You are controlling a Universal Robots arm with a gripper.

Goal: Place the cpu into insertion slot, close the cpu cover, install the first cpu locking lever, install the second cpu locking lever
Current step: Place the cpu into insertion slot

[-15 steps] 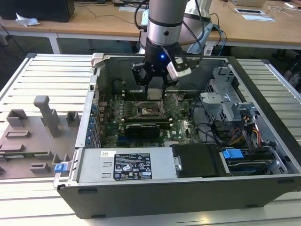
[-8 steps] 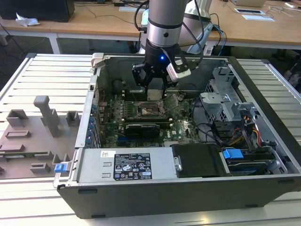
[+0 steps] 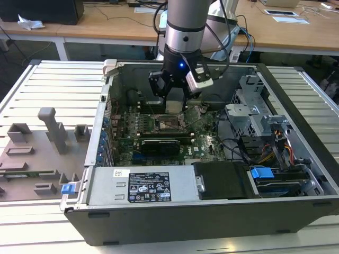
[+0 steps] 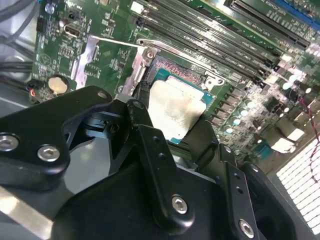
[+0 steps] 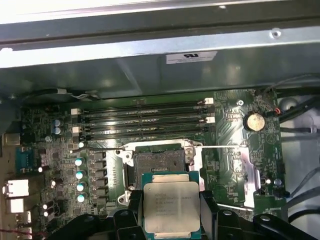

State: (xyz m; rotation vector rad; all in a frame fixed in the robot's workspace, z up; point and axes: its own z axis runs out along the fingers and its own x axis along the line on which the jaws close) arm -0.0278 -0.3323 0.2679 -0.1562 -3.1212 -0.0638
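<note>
Pale slatted metal table (image 3: 53,84), light wooden desks (image 3: 106,26) behind it, white papers (image 3: 290,20) on one

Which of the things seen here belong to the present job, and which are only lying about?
Of the job:
- hand, shut on the cpu
- insertion slot, empty
- locking lever, beside the slot

Lying about:
- coin battery
- memory slots
- power supply
- grey fixtures, at the exterior view's left
</note>
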